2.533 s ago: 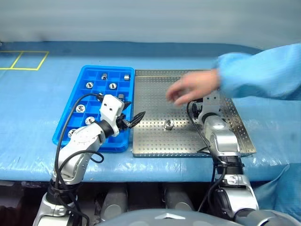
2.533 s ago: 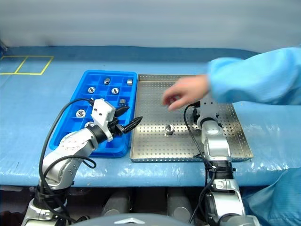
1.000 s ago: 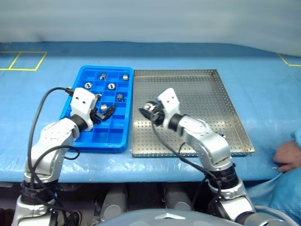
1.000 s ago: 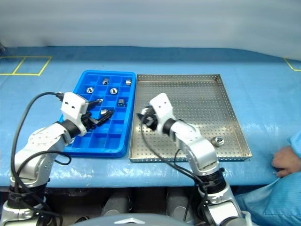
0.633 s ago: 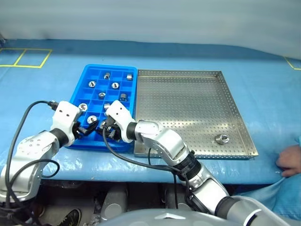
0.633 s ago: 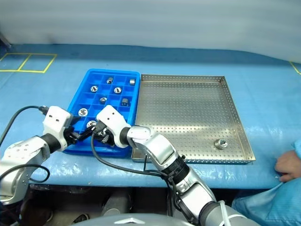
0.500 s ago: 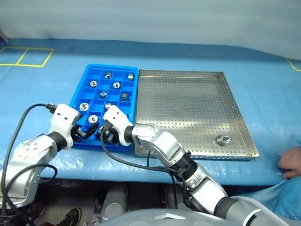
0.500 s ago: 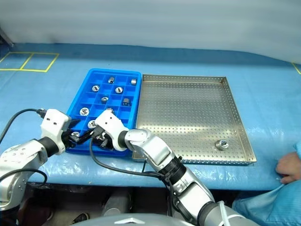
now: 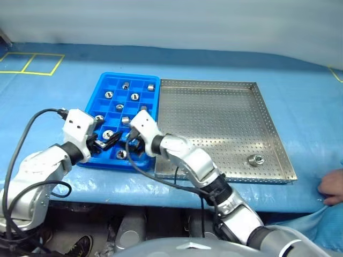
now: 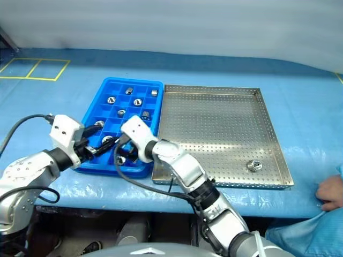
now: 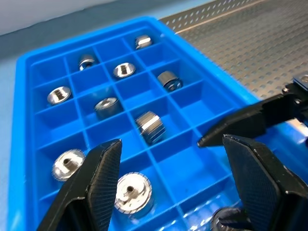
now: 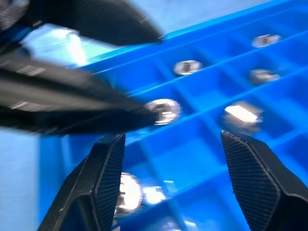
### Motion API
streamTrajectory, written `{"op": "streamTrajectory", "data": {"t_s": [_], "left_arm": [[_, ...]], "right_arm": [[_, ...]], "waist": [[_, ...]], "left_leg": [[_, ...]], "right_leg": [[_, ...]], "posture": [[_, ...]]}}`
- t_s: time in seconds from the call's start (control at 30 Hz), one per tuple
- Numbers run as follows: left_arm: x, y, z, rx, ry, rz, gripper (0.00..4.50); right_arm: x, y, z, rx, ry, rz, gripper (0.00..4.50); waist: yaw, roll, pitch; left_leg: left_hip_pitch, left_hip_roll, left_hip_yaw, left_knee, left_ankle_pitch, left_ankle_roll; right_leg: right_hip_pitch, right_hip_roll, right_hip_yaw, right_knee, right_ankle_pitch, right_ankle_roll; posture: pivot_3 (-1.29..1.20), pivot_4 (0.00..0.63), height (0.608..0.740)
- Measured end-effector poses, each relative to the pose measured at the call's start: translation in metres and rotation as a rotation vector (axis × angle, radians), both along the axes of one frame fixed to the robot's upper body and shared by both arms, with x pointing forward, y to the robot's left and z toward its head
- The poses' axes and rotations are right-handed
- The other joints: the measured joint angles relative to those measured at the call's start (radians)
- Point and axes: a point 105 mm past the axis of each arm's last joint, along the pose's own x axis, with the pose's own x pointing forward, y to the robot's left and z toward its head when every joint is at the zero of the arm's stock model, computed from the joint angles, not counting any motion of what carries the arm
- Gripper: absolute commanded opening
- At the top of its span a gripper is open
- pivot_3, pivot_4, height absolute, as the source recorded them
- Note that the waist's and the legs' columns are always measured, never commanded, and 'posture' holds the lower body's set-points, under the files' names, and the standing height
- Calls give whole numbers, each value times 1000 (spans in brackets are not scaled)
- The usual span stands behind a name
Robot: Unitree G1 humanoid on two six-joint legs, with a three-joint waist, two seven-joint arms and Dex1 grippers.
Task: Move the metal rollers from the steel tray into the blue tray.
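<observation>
Our right gripper has just spread apart over the blue tray, releasing a roller there. Left gripper hangs open, empty. One roller remains at four o'clock in the steel tray.

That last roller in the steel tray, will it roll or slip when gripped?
The roller seems to lie on its curved side, so it could roll. Its shiny metal looks slippery between the fingers. If nudged on the steel tray, it would likely roll.
</observation>
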Motion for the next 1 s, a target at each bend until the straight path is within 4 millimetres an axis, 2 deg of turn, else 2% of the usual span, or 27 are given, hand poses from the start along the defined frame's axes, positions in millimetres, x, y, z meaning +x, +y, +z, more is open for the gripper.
{"op": "streamTrajectory", "data": {"t_s": [0.1,0.17,0.2,0.3,0.37,0.53,0.67,0.93,0.97,1.0], "left_arm": [[-1,-28,0,-85,6,-105,3689],[-4,-54,-4,-138,24,-206,3689],[-6,-66,-6,-149,35,-255,3689],[-11,-94,-13,-183,68,-379,3689],[-9,-105,-14,-190,74,-430,3689],[-5,-123,-9,-209,60,-541,3689],[-7,-135,-18,-213,108,-615,3689],[-9,-145,-31,-212,169,-686,3689],[-9,-146,-31,-212,167,-687,3689],[-9,-146,-30,-211,164,-688,3689]], "right_arm": [[20,-62,8,-49,-79,-231,3335],[27,-115,2,-147,-106,-424,3335],[26,-140,-3,-202,-105,-509,3335],[11,-195,-17,-301,-51,-692,3335],[0,-213,-22,-331,-20,-754,3335],[-17,-247,-34,-377,55,-900,3335],[-25,-266,-38,-376,91,-991,3335],[-33,-267,-55,-299,204,-1034,3335],[-34,-267,-57,-279,218,-1040,2938],[-34,-267,-58,-265,227,-1044,2725]], "waist": [[5,0,0],[2,0,0],[1,0,0],[-18,0,0],[-39,0,0],[-78,1,-1],[-94,1,-1],[-107,1,-1],[-108,1,-1],[-108,1,-1]], "left_leg": [[-1,-1,0,1,0,0],[-1,-1,0,1,0,0],[-1,-1,0,0,0,0],[-2,0,0,0,0,0],[-1,1,1,0,0,0],[0,0,2,3,0,0],[0,0,4,3,0,1],[0,0,4,3,0,1],[0,0,4,3,0,1],[0,0,4,3,0,1]], "right_leg": [[0,-1,0,-1,0,0],[0,-1,1,-1,0,0],[-1,-1,1,0,0,0],[-1,0,1,1,0,0],[-2,1,2,1,0,0],[0,1,4,1,1,1],[0,1,6,1,1,2],[0,1,6,1,1,2],[0,1,6,1,1,3],[0,1,6,1,1,3]], "posture": [[82,150,740],[48,150,740],[36,150,740],[-19,150,740],[-51,150,740],[-102,150,740],[-117,150,740],[-127,150,740],[-127,150,740],[-127,150,740]]}}
